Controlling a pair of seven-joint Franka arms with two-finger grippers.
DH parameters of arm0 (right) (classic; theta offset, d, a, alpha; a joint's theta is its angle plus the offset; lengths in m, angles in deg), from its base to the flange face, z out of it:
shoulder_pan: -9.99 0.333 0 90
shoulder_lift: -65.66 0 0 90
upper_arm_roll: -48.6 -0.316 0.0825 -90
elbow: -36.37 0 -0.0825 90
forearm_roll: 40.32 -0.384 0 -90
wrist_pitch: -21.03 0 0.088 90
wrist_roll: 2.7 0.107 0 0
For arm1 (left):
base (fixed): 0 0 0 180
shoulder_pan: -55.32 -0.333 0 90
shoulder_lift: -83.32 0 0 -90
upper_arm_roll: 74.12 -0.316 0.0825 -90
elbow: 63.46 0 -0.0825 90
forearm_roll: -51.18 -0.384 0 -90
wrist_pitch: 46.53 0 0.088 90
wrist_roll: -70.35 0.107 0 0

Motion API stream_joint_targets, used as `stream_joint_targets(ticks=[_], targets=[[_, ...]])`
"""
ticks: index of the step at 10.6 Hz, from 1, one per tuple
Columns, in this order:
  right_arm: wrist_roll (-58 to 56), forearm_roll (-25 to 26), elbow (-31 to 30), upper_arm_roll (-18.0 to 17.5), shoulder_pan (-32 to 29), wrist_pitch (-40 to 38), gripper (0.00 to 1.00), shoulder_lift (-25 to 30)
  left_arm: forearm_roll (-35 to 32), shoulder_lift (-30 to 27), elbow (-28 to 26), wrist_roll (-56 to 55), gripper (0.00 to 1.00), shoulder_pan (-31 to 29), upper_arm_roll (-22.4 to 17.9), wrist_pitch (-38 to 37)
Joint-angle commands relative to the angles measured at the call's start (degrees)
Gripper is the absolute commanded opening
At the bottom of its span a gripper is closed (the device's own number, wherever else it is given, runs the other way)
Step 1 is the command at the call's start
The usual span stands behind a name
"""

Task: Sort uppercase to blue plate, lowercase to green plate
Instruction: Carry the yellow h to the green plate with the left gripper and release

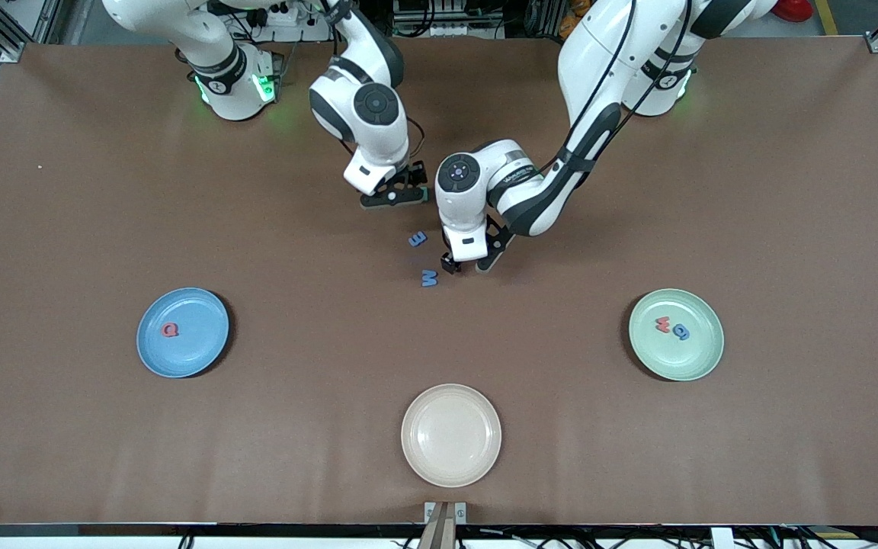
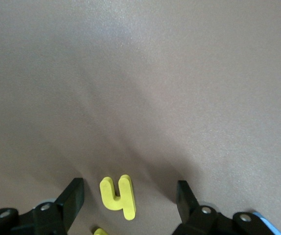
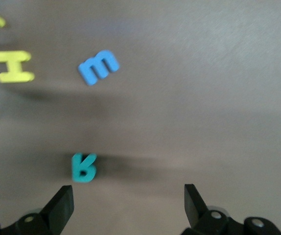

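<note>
My left gripper is low over the table's middle, open, its fingers on either side of the lowercase yellow h, which lies flat and untouched. My right gripper hovers open beside it, toward the robots' bases. In its wrist view the teal R lies just ahead of one finger, with the yellow H and a blue letter farther off. Two blue letters lie beside the left gripper. The blue plate holds the red Q. The green plate holds a red w and a blue letter.
A cream plate sits near the table's front edge, midway between the two coloured plates. A second yellow piece shows at the edge of the left wrist view, close to the h.
</note>
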Motion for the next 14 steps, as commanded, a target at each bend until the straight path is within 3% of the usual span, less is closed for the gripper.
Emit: stream_joint_targets(ticks=[1,2,3,5,7,14], targets=[[3.7,-0.5,-4.4,-2.0,0.2,3.4,1.00,2.9,-2.2,0.6,-0.2,-1.7,0.44,0.0,0.2,0.4],[4.8,-0.5,-5.3,-2.0,0.8,5.8,1.00,2.5,-2.2,0.7,-0.1,-1.3,0.17,0.0,0.1,0.4],[6.8,-0.5,-5.3,-2.0,1.4,6.7,1.00,1.9,-2.6,0.6,-0.2,-0.9,0.00,0.0,0.1,0.4],[10.8,-0.5,-5.3,-2.0,1.7,8.3,1.00,1.0,-5.8,0.2,-0.2,2.2,0.00,-1.0,0.1,0.2],[13.8,-0.5,-5.3,-2.0,2.5,11.5,1.00,-0.8,-4.4,-2.2,0.2,9.4,0.00,-5.4,0.5,-0.5],[16.2,0.6,-2.7,-1.7,2.7,14.0,1.00,-5.6,6.7,-10.4,0.1,57.1,0.00,-22.5,-0.3,-10.4]])
